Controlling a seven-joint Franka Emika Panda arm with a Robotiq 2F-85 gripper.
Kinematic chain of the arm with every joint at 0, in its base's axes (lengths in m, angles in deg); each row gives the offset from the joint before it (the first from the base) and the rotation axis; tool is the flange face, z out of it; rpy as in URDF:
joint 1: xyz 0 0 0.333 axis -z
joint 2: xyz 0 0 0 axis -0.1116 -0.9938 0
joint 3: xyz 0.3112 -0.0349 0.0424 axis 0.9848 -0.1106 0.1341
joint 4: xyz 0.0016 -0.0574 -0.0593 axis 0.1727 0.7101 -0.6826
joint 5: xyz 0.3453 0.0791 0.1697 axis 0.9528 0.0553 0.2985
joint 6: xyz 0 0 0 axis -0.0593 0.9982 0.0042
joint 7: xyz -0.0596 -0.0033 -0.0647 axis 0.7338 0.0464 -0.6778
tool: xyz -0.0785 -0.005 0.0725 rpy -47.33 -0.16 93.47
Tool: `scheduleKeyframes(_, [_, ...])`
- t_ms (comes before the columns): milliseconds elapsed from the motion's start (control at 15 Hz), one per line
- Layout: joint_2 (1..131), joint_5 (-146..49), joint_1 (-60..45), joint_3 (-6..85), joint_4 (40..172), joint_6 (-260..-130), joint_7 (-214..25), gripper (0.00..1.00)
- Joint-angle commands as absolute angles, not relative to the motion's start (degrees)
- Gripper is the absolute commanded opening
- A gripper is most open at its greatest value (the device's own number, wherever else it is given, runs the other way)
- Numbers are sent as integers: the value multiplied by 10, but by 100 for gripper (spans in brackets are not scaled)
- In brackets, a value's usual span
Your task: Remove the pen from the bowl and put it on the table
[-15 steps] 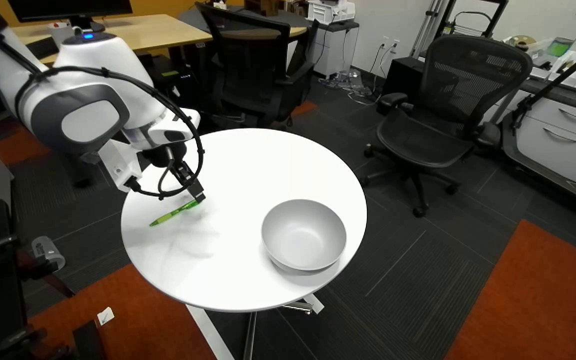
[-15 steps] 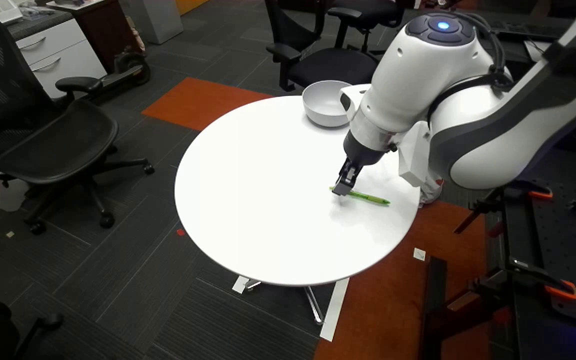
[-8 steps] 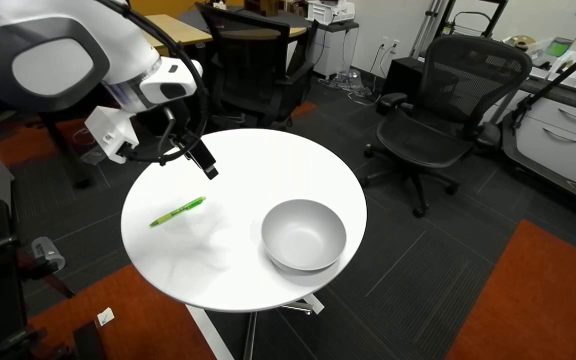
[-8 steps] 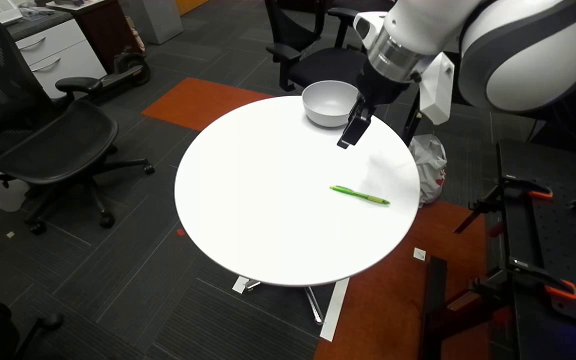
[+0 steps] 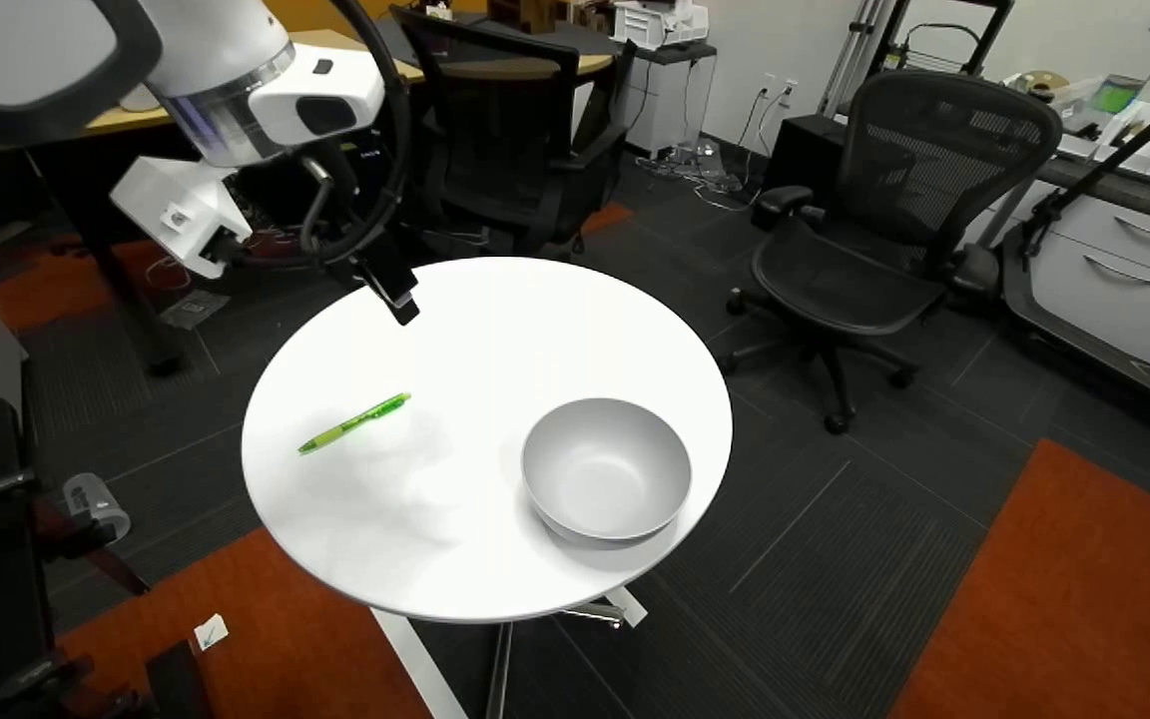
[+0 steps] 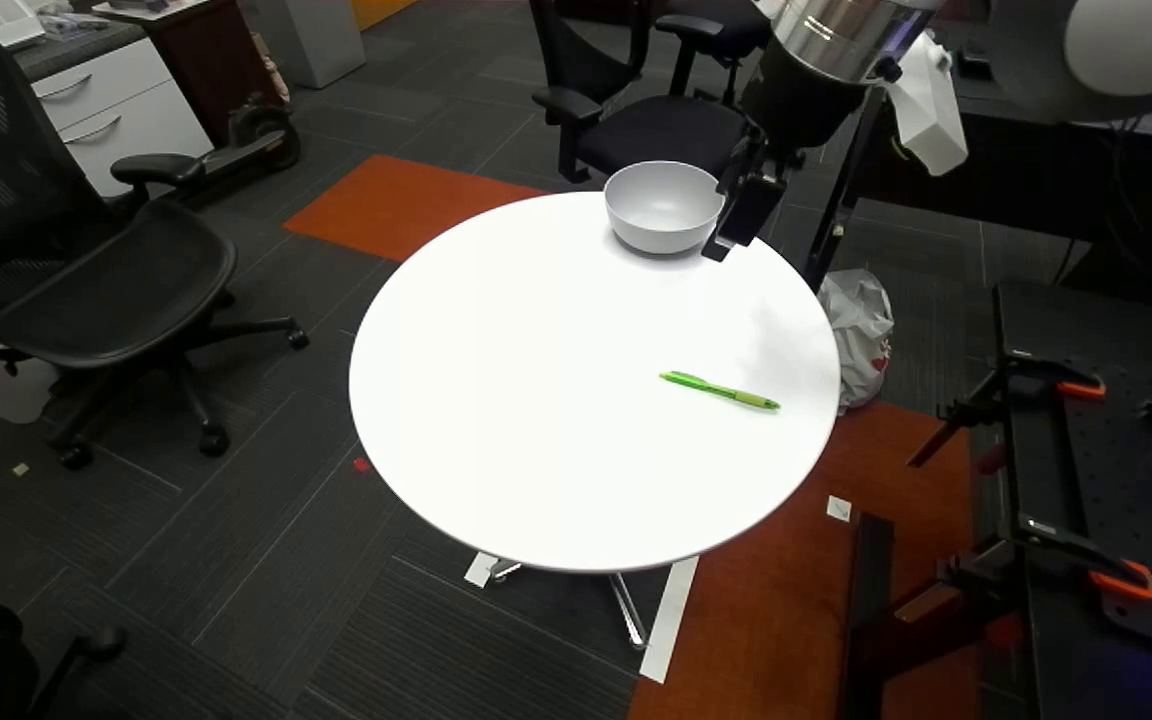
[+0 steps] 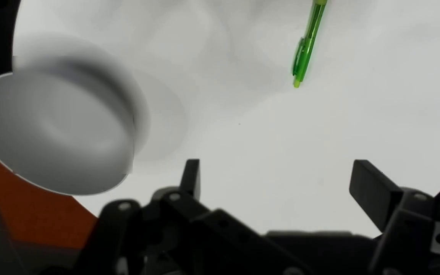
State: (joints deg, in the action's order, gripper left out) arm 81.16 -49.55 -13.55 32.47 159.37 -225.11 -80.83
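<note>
The bright green pen point(image 5: 353, 423) lies flat on the white round table point(image 5: 475, 559), outside the bowl. The pen also shows in an exterior view point(image 6: 721, 391) and, cut off by the top edge, in the wrist view point(image 7: 308, 42). The grey bowl point(image 5: 605, 469) stands upright near the table's rim, with nothing visible inside; it also shows in an exterior view point(image 6: 658, 212) and at the left of the wrist view point(image 7: 59, 130). My gripper point(image 7: 273, 164) is open and empty, its fingers wide apart. It is raised above the table's edge, apart from pen and bowl, in both exterior views point(image 5: 403, 310) point(image 6: 724, 245).
Black office chairs stand around the table, such as a mesh chair point(image 5: 894, 220) and a chair point(image 6: 671, 130) behind the bowl. A white plastic bag point(image 6: 858, 335) is on the floor by the table's rim. A black bench point(image 6: 1126, 480) with orange clamps stands nearby.
My gripper was low at the pen's end and has risen and drawn back toward the table's edge. The pen and the bowl have stayed in place.
</note>
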Motion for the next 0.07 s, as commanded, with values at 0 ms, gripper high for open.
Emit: scheduleKeyframes(0, [812, -496, -98, 362, 1594, -2250, -806, 100])
